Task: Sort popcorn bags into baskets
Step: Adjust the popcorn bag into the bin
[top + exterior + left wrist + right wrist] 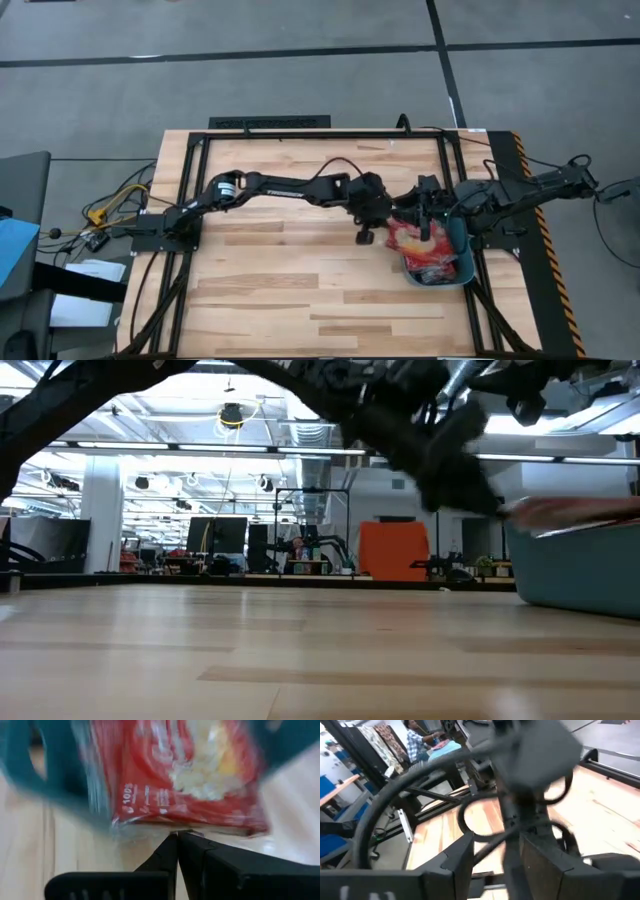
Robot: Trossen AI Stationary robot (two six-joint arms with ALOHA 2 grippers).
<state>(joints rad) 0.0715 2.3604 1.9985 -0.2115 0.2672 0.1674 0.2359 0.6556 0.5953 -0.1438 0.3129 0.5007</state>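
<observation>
A teal basket sits at the table's right and holds several red popcorn bags. My left gripper holds one more red bag tilted over the basket's left rim. In the left wrist view this bag fills the picture, with the teal rim beside it. My left gripper is just left of that bag, shut, its tips at the bag's clear sealed edge. My right gripper hovers over the basket's far left part, open, and holds nothing. My left gripper has its shut fingertips right at the bag's sealed edge, coming at a slant from the table's left. They grip that edge. The bag is held up by my left gripper.
The basket shows at the right of the low view with a red bag above its rim. The two arms stand close together near the basket. Bare wood stretches toward the table's near and left sides. A metal frame borders the table.
</observation>
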